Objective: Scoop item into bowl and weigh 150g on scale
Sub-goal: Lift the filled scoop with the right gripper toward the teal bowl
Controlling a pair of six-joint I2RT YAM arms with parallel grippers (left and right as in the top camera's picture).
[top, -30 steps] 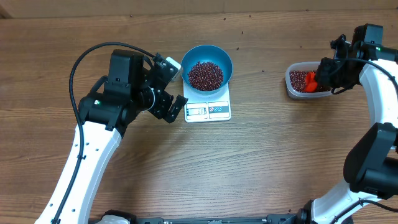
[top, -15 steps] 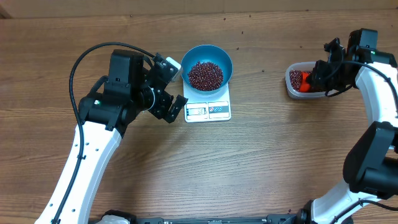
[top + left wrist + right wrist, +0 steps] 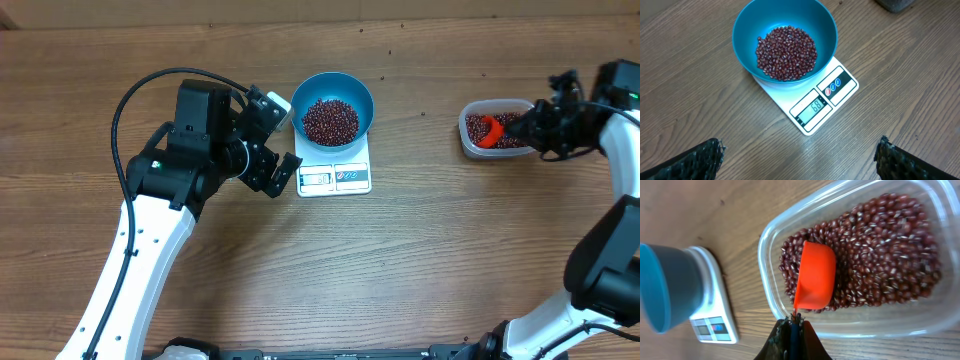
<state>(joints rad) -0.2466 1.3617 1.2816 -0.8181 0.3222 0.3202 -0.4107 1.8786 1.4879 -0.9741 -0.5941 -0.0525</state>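
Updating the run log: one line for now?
right gripper shut on scoop in tub | left gripper open near scale | bowl of beans on scale

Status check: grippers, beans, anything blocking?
Left gripper open beside scale. Right gripper shut on orange scoop, dipped into beans in tub. Blue bowl on scale, part filled. Nothing blocking.

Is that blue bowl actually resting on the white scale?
Touching: the left wrist view shows the bowl sitting directly on the scale, whose display shows a reading.
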